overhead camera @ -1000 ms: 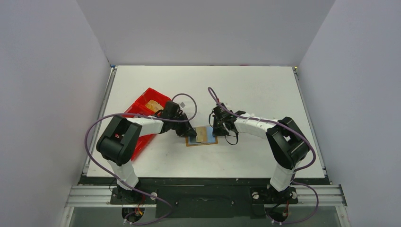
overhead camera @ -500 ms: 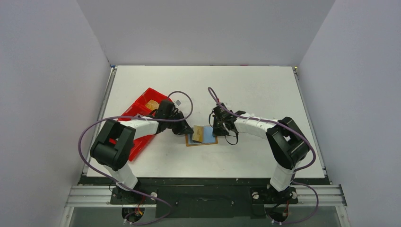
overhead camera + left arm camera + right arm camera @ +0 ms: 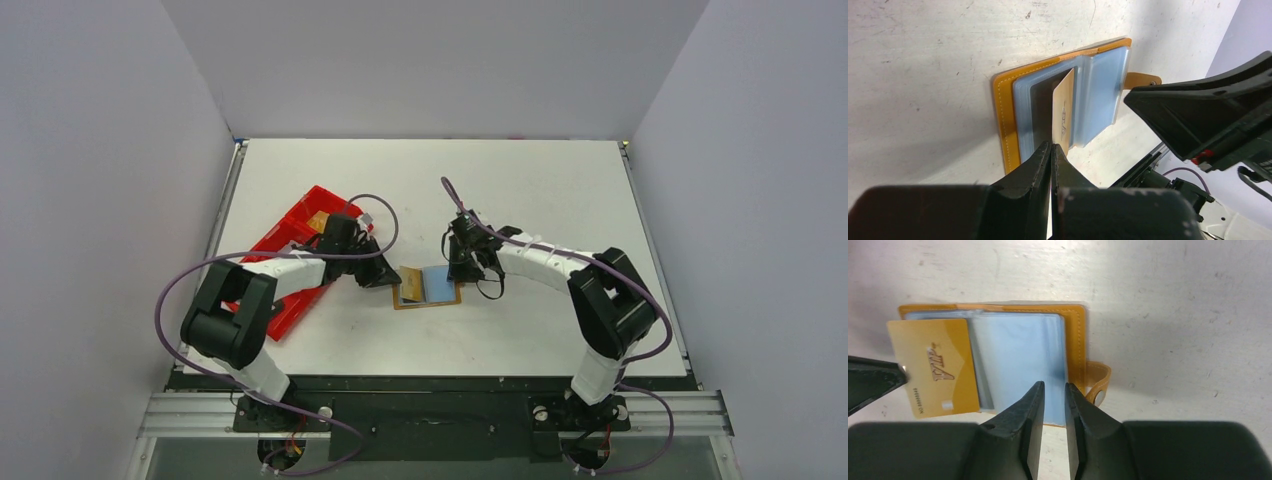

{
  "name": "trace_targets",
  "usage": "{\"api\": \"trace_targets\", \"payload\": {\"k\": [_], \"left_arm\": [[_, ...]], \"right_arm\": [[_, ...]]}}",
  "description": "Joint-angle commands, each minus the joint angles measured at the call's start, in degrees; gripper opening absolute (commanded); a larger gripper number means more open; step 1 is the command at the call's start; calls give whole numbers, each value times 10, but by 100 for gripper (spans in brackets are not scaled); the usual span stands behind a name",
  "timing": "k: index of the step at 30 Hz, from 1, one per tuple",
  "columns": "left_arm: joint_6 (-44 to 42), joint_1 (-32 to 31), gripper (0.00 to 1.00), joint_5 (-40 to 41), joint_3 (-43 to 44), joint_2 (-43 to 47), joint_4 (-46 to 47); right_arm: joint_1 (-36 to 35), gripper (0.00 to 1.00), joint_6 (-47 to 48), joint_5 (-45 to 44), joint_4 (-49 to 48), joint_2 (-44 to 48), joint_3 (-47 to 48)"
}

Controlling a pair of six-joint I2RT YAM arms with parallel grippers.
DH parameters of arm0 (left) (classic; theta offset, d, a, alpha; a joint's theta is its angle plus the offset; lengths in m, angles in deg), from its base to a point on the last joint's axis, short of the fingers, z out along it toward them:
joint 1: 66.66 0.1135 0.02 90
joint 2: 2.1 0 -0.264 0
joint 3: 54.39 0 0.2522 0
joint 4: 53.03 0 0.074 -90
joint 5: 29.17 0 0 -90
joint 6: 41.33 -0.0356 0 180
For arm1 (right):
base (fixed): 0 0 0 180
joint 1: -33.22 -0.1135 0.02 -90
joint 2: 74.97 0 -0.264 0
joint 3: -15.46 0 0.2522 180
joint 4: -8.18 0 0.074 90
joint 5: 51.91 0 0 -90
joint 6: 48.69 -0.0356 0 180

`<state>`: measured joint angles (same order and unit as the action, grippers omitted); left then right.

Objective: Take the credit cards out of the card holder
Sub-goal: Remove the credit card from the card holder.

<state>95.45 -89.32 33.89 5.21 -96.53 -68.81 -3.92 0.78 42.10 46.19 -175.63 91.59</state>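
Observation:
The card holder (image 3: 443, 287) lies open on the table, orange-brown leather (image 3: 1004, 115) with pale blue clear sleeves (image 3: 1018, 360). My left gripper (image 3: 1052, 147) is shut on the edge of a gold credit card (image 3: 1063, 112) marked VIP (image 3: 935, 365). The card stands tilted over the holder's left half and stays within its left edge. My right gripper (image 3: 1054, 386) hovers over the right-hand sleeves near the snap tab (image 3: 1098, 382), jaws a narrow gap apart with nothing between them. In the top view the left gripper (image 3: 393, 277) and right gripper (image 3: 458, 268) flank the holder.
A long red tray (image 3: 292, 308) lies at the left under the left arm, with a tan item (image 3: 320, 220) in its far compartment. Purple cables loop above both arms. The table's left rail runs close beside the tray.
My left gripper has drawn back to the left, pulling the gold card out over the holder's left side. The right jaws were shut and now stand slightly apart.

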Motion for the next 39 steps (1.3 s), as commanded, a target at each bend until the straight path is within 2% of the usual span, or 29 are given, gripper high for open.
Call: {"api": "trace_targets", "payload": {"k": [1, 6, 9, 14, 19, 23, 34, 39], "left_arm": [[3, 14, 0, -29, -5, 32, 28], [18, 22, 0, -52, -10, 39, 50], [32, 31, 0, -69, -21, 44, 78], [59, 43, 0, -98, -38, 55, 116], [107, 58, 0, -139, -60, 54, 200], [152, 66, 0, -158, -73, 54, 254], [192, 73, 0, -173, -73, 56, 305], [199, 73, 0, -176, -69, 54, 314]], "right_arm": [[2, 27, 3, 29, -7, 51, 38], [4, 44, -12, 81, -43, 55, 45], [5, 48, -28, 132, -78, 47, 38], [14, 52, -88, 219, -190, 37, -1], [27, 54, -160, 267, -320, 32, -45], [38, 56, -193, 277, -377, 41, -72], [50, 58, -213, 277, -407, 46, -93], [51, 53, -234, 287, -432, 44, -100]]}}
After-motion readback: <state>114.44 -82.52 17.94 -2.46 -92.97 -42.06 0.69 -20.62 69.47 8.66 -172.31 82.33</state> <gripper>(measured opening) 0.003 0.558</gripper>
